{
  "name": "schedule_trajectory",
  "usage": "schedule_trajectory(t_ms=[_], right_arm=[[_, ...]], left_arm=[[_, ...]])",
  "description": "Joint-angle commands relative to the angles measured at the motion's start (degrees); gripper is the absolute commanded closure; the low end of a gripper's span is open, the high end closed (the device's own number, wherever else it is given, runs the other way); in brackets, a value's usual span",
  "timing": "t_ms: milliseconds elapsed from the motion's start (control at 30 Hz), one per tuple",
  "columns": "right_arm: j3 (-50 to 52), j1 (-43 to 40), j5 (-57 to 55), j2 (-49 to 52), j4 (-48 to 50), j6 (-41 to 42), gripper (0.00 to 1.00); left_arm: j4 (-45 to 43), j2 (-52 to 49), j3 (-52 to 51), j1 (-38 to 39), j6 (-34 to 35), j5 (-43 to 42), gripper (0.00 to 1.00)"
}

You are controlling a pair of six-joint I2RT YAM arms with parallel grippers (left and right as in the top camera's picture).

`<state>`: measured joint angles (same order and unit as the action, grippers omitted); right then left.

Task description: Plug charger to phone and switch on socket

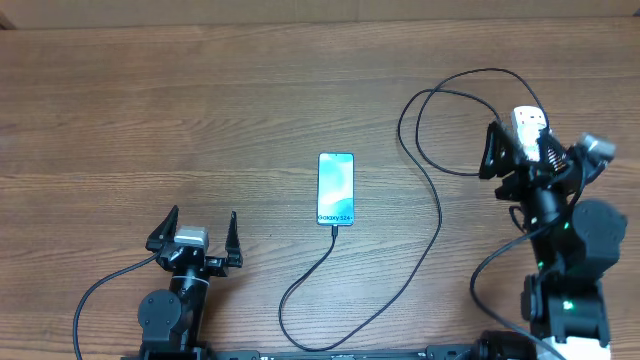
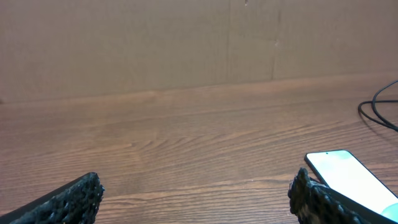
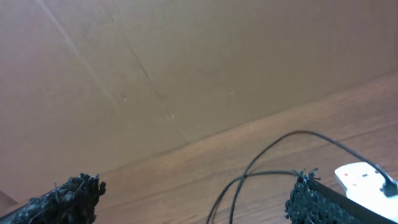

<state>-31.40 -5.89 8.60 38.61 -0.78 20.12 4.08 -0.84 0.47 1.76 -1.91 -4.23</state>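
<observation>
Black arms [image 1: 165, 315]; left end effector [image 1: 201, 220] and right end effector [image 1: 540, 148] carry knobbly black fingers [image 2: 68, 202]; green lights [image 1: 568, 305] dot the right arm [image 1: 560, 285].

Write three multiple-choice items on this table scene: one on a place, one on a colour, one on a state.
1. Where on the brown wooden table does the slim blue-screened smartphone lie?
A. at the far left edge
B. near the middle
C. at the far right corner

2. What colour is the long thin charger cable?
A. white
B. red
C. black

3. How does the left hand stand?
A. open and empty
B. shut on the cable
C. shut on the smartphone

Key: 1 B, the overhead view shows it lying mid-table; 2 C, it runs as a black line across the wood; 3 A, its fingers stand wide apart with nothing between them.
</observation>
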Motion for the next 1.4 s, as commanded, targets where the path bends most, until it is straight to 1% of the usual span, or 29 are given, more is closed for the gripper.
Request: schedule_trajectory(t_ms=[0, 133, 400, 800, 1100, 1233, 1367], right_arm=[[4.85, 0.46, -0.17, -3.45, 3.34, -0.70, 0.00], [8.74, 0.59, -0.17, -6.16, 5.95, -0.68, 0.00], [13.03, 2.05, -1.88, -11.32, 5.88, -1.11, 0.00], [22.38, 2.27, -2.54, -20.61, 6.08, -1.09, 0.00], [27.43, 5.18, -6.40, -26.97, 6.25, -1.40, 0.00], [28.46, 5.31, -6.34, -30.36, 3.78, -2.05, 0.00], [28.52, 5.31, -6.45, -34.51, -2.29, -2.67, 0.00]], left_arm=[[0.17, 0.68, -0.22, -0.22, -0.68, 0.17, 0.01], [0.17, 0.68, -0.20, -0.22, -0.68, 0.20, 0.01], [0.17, 0.68, -0.20, -0.22, -0.68, 0.17, 0.01], [0.17, 0.68, -0.22, -0.22, -0.68, 0.17, 0.01], [0.17, 0.68, -0.20, -0.22, -0.68, 0.20, 0.01], [0.17, 0.68, -0.20, -0.22, -0.68, 0.17, 0.01], [0.17, 0.68, -0.22, -0.22, -0.68, 0.20, 0.01]])
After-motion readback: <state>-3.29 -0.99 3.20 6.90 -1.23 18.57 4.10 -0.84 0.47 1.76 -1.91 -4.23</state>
